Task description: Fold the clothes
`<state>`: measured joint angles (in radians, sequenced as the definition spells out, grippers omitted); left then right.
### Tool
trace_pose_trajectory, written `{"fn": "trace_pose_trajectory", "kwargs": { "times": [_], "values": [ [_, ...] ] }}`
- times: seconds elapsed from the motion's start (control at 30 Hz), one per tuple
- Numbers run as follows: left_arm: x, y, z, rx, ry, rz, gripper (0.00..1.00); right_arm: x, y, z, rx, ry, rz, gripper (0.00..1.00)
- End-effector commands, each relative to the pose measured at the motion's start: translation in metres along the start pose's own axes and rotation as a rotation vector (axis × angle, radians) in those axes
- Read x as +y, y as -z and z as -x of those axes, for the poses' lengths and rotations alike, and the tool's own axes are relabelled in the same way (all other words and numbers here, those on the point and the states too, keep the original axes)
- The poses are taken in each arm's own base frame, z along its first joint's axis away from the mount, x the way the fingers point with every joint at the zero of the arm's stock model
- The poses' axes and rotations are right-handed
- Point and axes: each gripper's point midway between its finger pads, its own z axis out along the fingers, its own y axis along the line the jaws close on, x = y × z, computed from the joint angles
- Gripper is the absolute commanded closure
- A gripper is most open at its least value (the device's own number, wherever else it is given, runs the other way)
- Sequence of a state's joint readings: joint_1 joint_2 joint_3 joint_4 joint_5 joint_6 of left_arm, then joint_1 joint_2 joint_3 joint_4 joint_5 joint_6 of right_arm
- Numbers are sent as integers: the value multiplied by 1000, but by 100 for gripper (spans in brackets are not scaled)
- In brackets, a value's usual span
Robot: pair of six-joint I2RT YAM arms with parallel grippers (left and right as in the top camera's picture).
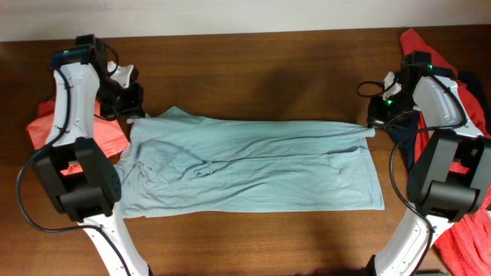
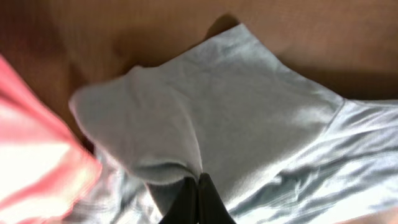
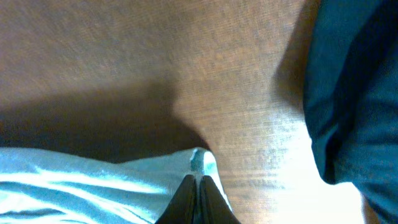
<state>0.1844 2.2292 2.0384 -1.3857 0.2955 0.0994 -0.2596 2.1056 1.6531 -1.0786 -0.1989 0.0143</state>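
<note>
A dark wooden table point(image 1: 253, 238) fills the overhead view. Across its middle lies the pale grey-blue T-shirt point(image 1: 253, 165), spread wide from left to right and creased with long shallow wrinkles. Its far edge is drawn in a nearly straight line between the two arms. The left arm point(image 1: 73, 115) and the right arm point(image 1: 445, 130) rise from the near corners and reach toward the far corners of the shirt. A coral-red tee point(image 1: 103, 136) lies at the left, partly under the left arm and touching the shirt's left edge. More coral-red cloth point(image 1: 468, 230) is heaped at the right edge of the table, behind and below the right arm. A navy piece point(image 1: 405, 136) lies just right of the shirt's far right corner, close to it but apart in the right wrist view point(image 3: 354, 93). The left gripper point(image 2: 198, 186) has its jaws pressed together on a fold of the shirt's far left sleeve area, with the cloth bunched up around the tips. The right gripper point(image 3: 198, 183) is likewise clamped tight, pinching the very corner of the shirt's far right edge.
</note>
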Motion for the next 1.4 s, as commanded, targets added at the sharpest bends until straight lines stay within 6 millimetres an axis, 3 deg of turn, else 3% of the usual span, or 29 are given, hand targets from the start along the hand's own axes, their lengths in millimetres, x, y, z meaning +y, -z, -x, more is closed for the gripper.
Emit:
{"fn": "trace_pose_trajectory", "kwargs": {
  "times": [0.0,0.63,0.73,0.93,1.1,1.13,1.2,1.37],
  "values": [
    [7,16,-8,1,37,4,100,-5,19,3,-34,13,-41,94],
    [1,24,-69,249,91,-3,100,-26,23,-33,113,-7,-164,86],
    [14,24,-72,263,103,76,100,-35,25,-37,129,-6,-221,85],
    [14,24,-72,264,118,79,100,-38,26,-39,139,-5,-239,84],
    [12,23,-72,265,113,80,100,-37,26,-39,139,-5,-229,83],
    [12,23,-72,266,111,80,100,-34,25,-39,139,-6,-214,77],
    [11,23,-72,266,110,80,100,-27,23,-38,134,-8,-170,71],
    [11,23,-72,266,110,81,100,-3,21,-37,132,62,-30,71]
  ]
}}
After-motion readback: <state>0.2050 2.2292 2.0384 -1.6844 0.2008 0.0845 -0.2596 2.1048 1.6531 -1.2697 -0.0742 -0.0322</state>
